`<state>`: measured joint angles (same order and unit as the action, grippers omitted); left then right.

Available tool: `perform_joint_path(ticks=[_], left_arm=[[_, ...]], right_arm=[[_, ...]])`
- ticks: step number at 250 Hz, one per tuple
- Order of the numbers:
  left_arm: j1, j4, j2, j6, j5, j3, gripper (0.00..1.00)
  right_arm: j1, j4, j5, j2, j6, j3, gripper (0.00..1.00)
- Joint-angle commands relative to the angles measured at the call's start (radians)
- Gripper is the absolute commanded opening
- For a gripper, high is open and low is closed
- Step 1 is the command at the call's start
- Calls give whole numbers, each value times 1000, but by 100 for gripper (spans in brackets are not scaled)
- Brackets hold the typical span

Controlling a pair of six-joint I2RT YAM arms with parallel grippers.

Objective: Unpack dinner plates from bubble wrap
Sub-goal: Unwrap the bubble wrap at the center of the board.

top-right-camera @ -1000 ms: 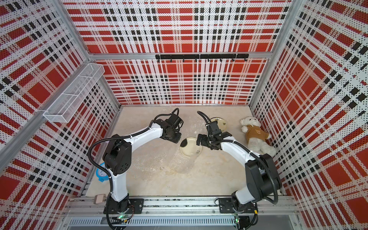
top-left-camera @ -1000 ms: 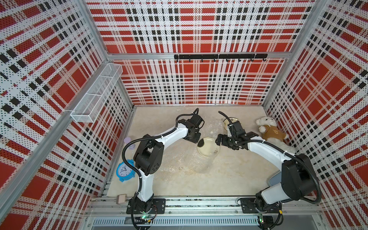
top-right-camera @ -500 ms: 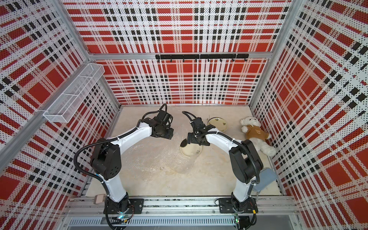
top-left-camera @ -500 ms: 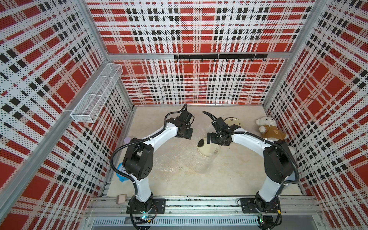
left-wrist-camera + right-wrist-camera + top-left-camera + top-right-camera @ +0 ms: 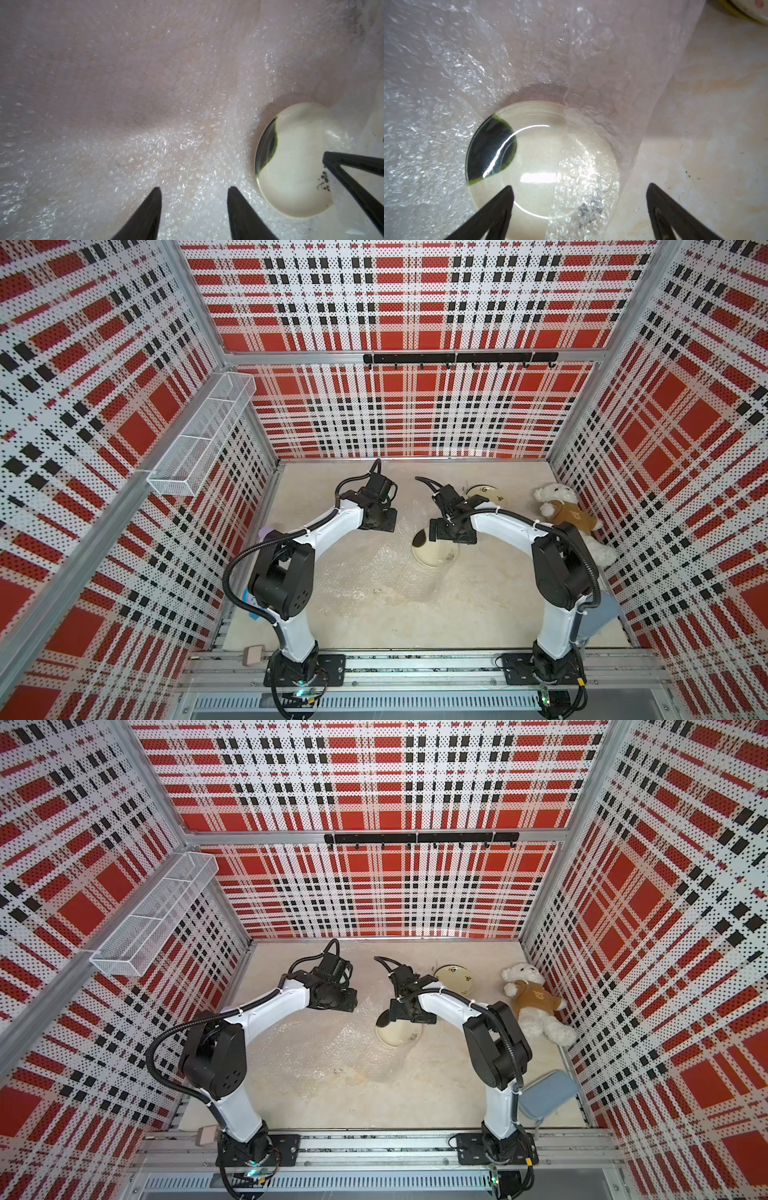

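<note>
A glossy cream dinner plate (image 5: pixel 432 558) with a dark green patch at one rim is seen lying on the bubble wrap (image 5: pixel 370 572). Part of its round edge is bared, and another part is overlaid by a crinkled strip of the clear, dimpled sheet. The right gripper (image 5: pixel 580 186) is held above this plate, spread wide and empty. The left gripper (image 5: pixel 194 188) is held just beside the plate over the wrap, its jaws moderately parted with nothing between them. Beyond the plate's covered edge, smooth mottled table (image 5: pixel 478 614) is left bare. A second plate (image 5: pixel 484 491) with small dark motifs lies unwrapped behind the first, apart from it.
</note>
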<state>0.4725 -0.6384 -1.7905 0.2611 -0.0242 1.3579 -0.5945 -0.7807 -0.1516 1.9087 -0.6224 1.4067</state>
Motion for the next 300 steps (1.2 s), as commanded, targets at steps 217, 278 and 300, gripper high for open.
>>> perform_joint_path(ticks=[217,278,300], left_arm=[[-5,52,26,18,-46,-39,55],[-5,57,16,19,-57,-35,55],[-5,59,16,19,-57,-34,55]], right_arm=[[-21,-51,-107,87,-13,44,100],[-19,-58,-140,68,-10,26,100],[-8,-57,-141,53,-7,10,100]])
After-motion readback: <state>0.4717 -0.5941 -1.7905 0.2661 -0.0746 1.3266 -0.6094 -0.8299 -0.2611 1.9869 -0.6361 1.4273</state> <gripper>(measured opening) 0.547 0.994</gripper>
